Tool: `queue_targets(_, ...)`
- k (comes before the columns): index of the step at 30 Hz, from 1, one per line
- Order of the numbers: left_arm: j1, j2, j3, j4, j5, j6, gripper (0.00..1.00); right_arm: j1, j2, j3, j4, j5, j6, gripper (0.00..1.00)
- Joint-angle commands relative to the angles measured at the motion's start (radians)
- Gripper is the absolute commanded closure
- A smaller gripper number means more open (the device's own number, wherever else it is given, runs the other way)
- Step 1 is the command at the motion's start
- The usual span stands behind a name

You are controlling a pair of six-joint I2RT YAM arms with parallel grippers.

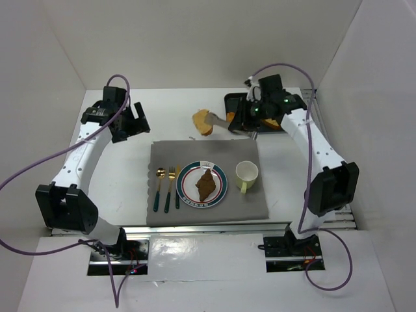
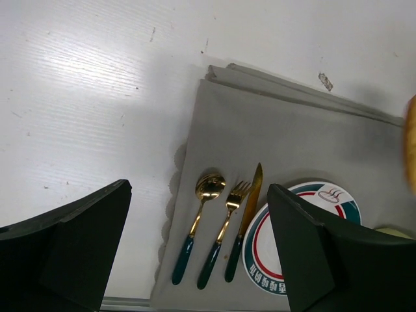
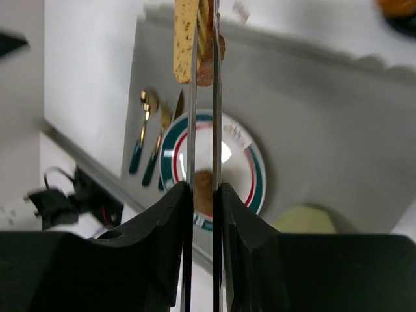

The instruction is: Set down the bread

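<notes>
Right gripper (image 3: 203, 195) clamps tight on tongs (image 3: 192, 117), which pinch the bread (image 1: 201, 122) at twelve o'clock from the plate (image 1: 224, 187). The bread looks light, soft and crumbly, so grip mid-slice, gently. Left gripper (image 2: 201, 253) gapes wide, empty.

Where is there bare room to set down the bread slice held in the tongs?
Free: the rear strip of the grey mat, behind the plate and cup; also the white table between the mat and the left arm. Crowded: the mat's front half, where spoon, fork, knife, plate and cup stand in a row; the plate already holds a brown piece.
</notes>
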Motion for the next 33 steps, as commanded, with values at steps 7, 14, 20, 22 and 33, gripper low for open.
queue_targets(7,0.022,-0.103,0.026,-0.013,-0.028,-0.045,0.01,0.203,-0.202,-0.22,-0.193,0.023,-0.109,0.85)
queue_targets(14,0.022,-0.103,0.006,0.005,0.016,-0.064,0.01,0.324,-0.213,-0.262,-0.205,0.03,-0.118,0.85)
queue_targets(20,0.022,-0.103,-0.005,0.005,0.016,-0.064,0.01,0.366,-0.167,-0.261,-0.187,0.052,-0.109,0.8)
queue_targets(22,0.022,-0.103,-0.014,0.005,0.016,-0.064,0.01,0.375,-0.155,-0.249,-0.187,0.052,-0.109,0.72)
queue_targets(33,0.022,-0.094,-0.025,0.023,0.025,-0.064,0.01,0.375,-0.146,-0.097,-0.24,0.133,-0.109,0.43)
